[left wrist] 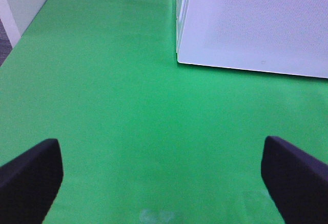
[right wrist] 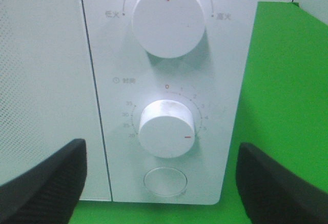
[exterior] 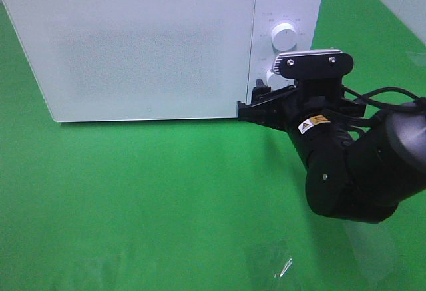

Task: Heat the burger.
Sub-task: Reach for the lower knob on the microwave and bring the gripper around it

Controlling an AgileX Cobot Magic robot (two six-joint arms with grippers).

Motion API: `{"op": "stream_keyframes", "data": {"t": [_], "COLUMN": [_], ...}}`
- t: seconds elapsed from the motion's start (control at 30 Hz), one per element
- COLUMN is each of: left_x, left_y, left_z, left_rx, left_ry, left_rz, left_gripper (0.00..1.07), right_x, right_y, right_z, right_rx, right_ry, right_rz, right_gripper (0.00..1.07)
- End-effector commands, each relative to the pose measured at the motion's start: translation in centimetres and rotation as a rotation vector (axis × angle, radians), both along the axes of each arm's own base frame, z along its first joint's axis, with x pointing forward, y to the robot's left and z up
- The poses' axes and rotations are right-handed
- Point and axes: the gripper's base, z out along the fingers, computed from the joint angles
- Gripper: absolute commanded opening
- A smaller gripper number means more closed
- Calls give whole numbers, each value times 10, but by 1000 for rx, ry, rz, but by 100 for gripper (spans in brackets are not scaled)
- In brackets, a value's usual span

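The burger is out of view in every frame. The white microwave [exterior: 153, 44] stands at the back of the green table with its door shut. My right gripper [exterior: 256, 104] is open just in front of the control panel. In the right wrist view the right gripper [right wrist: 163, 183] has its fingers spread either side of the timer knob [right wrist: 166, 128], apart from it; the knob's red mark points away from the zero. My left gripper [left wrist: 161, 183] is open over bare green table, holding nothing, a little way short of the microwave's [left wrist: 256, 24] front left corner.
The power knob [right wrist: 168, 16] sits above the timer knob, and a round button [right wrist: 165, 181] sits below it. The right arm's wrist camera [exterior: 313, 61] covers part of the panel in the high view. Green table [exterior: 166, 198] stretches in front of the microwave.
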Motion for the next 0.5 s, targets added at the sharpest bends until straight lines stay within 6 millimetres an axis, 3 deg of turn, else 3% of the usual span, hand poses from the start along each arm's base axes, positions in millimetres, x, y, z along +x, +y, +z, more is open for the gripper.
{"op": "stream_keyframes", "data": {"t": [0.03,0.5], "left_x": [-3,-3], "left_y": [-1,-1], "left_z": [0,0], "left_rx": [-8,-8], "left_ry": [-15,-15], "left_rz": [0,0], "left_gripper": [100,100], "right_x": [13,43], "right_y": [2,8], "right_z": [4,-11], "right_rx": [13,-23], "right_ry": [-54,-29], "right_rz": [-3,14], "right_gripper": [76,76]}}
